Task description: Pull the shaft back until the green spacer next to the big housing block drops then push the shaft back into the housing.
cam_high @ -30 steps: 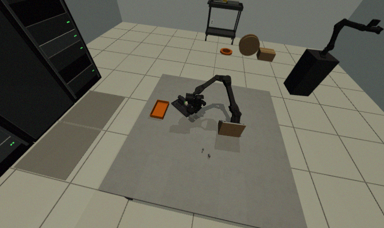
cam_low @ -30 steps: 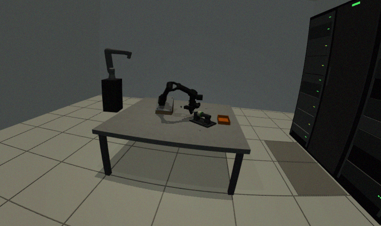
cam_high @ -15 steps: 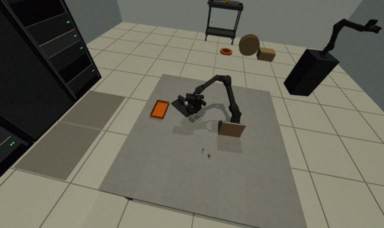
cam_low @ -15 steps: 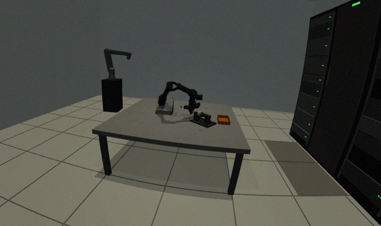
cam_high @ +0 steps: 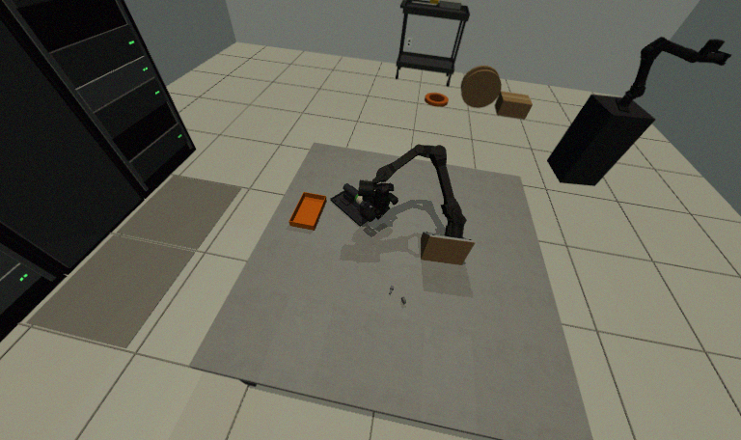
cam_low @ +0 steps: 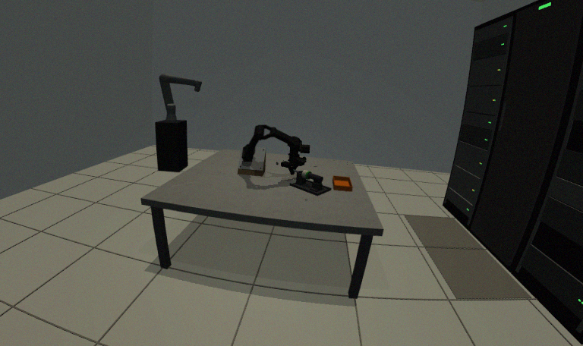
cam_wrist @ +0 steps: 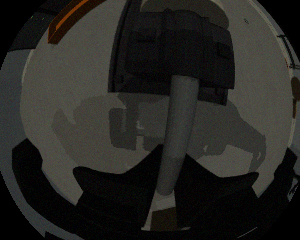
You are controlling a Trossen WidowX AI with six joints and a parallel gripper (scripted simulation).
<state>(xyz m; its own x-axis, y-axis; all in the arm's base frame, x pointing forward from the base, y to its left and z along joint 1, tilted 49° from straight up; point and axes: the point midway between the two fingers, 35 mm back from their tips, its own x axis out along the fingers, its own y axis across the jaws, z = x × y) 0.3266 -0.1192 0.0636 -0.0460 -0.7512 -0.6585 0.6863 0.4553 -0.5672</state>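
We start with the broad grey table (cam_high: 339, 326) (cam_low: 257, 205), on which the black six-joint arm (cam_high: 449, 186) (cam_low: 279, 135) reaches over to a dark, flat-based fixture (cam_high: 343, 206) (cam_low: 316, 190) beside the shallow orange tray (cam_high: 307, 211) (cam_low: 342, 184). In the wrist view we see the dark block (cam_wrist: 180, 47) nearest the hand, with the smooth grey cylindrical shaft (cam_wrist: 182, 120) sticking out of it towards us. Between the fixture's uprights we make out a pale band with the green ring-shaped spacer (cam_high: 356, 198) (cam_low: 307, 174); it appears to be up on the shaft's line, so we judge the drop not yet done. Smallest of all, the black gripper's fingertips pinch the shaft near its free end.

We expect the shaft to be stiff, fairly light and perhaps slippery, as its round side offers little grip. We would keep hold of that end, squarely, and draw straight along its axis in small steps; tilting could bind it, and overshooting could free a second spacer.
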